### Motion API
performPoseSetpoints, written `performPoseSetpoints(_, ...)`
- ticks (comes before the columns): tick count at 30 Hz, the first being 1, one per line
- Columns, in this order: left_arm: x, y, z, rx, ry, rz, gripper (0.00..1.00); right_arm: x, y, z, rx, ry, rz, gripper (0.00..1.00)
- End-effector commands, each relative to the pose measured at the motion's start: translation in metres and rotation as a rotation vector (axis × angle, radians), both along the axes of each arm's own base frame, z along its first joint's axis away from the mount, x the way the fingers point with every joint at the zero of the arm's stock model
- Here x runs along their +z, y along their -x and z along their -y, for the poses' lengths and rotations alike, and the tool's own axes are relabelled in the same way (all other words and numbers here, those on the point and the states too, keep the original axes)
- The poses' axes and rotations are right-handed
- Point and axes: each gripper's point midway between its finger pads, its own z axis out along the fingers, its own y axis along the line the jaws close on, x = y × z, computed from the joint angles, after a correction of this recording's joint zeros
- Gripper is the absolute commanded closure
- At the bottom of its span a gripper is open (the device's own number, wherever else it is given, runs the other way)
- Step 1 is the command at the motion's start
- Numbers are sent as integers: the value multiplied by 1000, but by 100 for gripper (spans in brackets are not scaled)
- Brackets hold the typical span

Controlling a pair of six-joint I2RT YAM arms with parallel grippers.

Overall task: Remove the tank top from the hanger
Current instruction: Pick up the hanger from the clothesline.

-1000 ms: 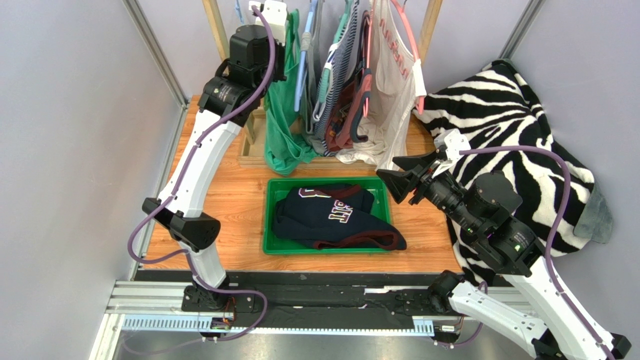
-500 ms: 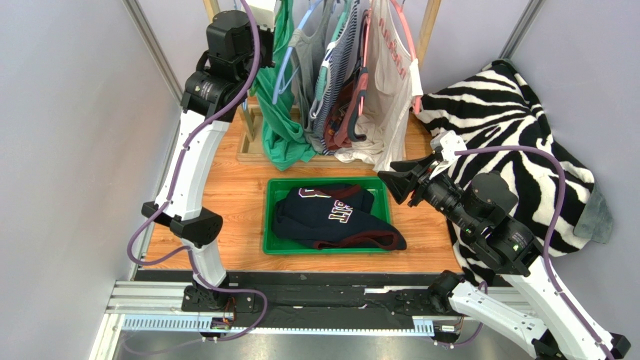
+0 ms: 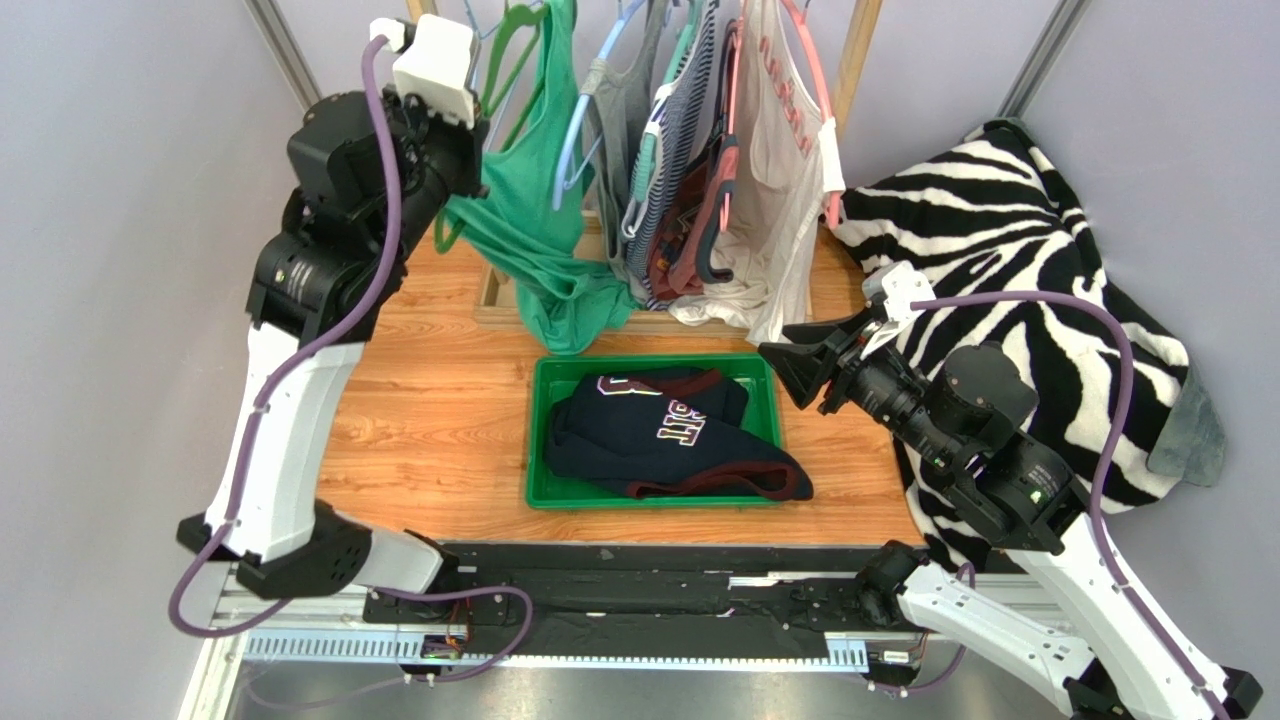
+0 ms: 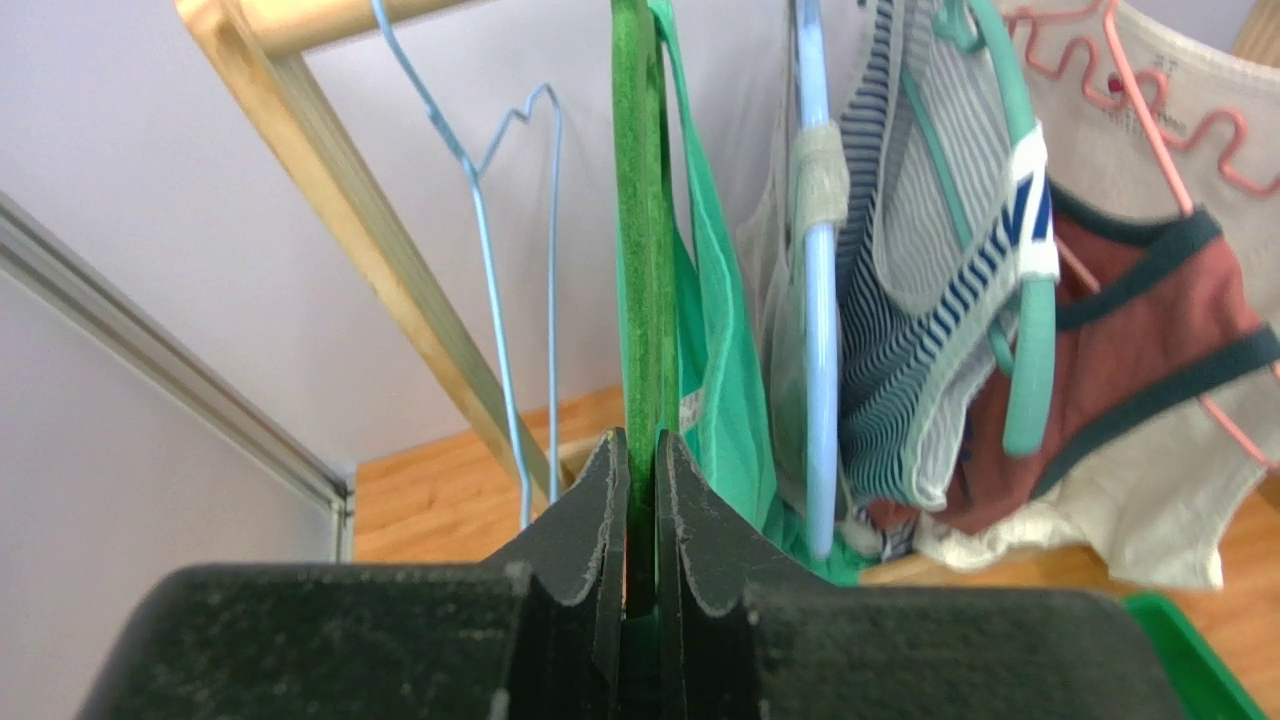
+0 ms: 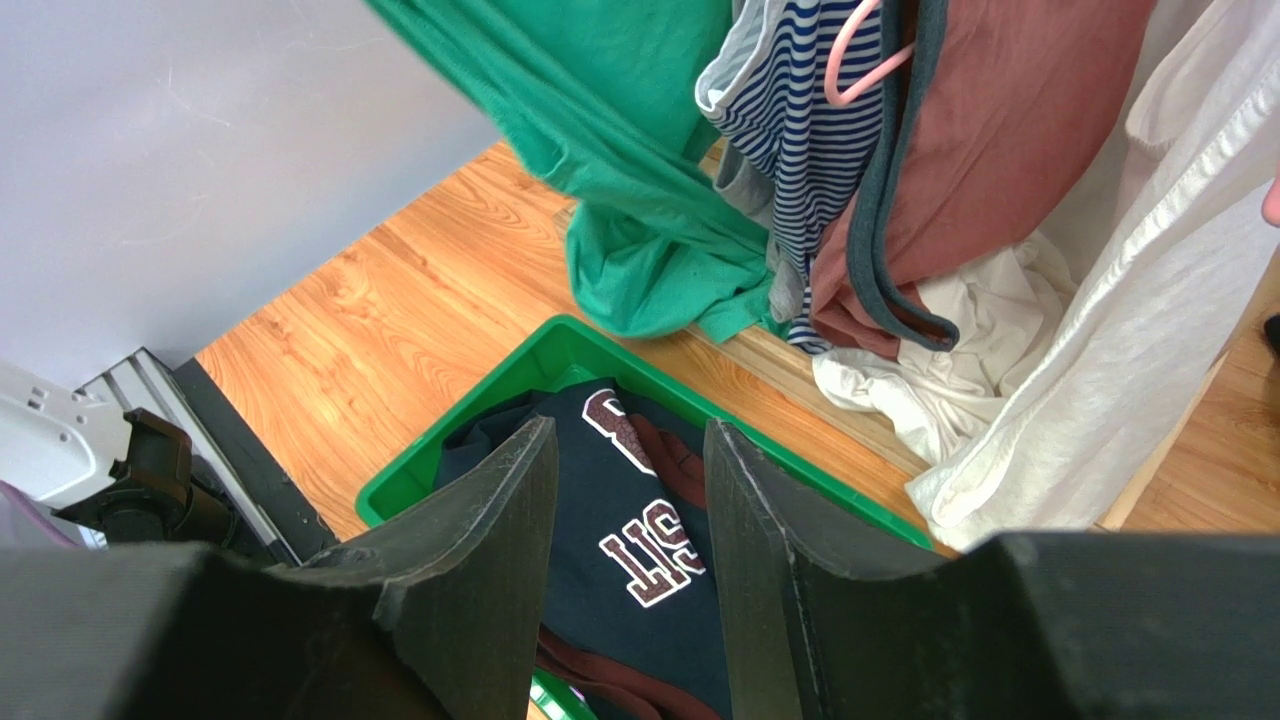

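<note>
The green hanger (image 4: 643,225) runs off the top of the left wrist view, hook cut off, its lower end lost between the fingers of the left hand (image 4: 639,450). From above, that hand's fingertips hide behind the white wrist camera (image 3: 439,68). In the right wrist view the green tank top (image 5: 631,150) loses its straps to the top edge, and the right hand (image 5: 628,438) covers part of the navy shirt (image 5: 639,540).

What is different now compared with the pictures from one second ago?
The left tool, still shut on the green hanger, swung left in the top view, drawing the green tank top away from the other hanging garments. The right tool stays open near the green bin; the navy garment in it has not moved.
</note>
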Motion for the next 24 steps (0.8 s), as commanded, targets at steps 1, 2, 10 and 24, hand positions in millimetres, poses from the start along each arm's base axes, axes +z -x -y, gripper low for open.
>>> performPoseSetpoints(1,9,30,-6,-47,34,36,100,22,3,8,-24,-43,33,55)
performPoseSetpoints(2,12,38,-5,-70,38,42,100,23,4,8,-22,-44,34,55)
performPoseSetpoints(10,103,129,-12,-268,64,323,100,26,5,8,-21,-58,34,55)
performPoseSetpoints(24,187,257,-49,-430,43,706,100,20,4,6,-20,-64,-1,56)
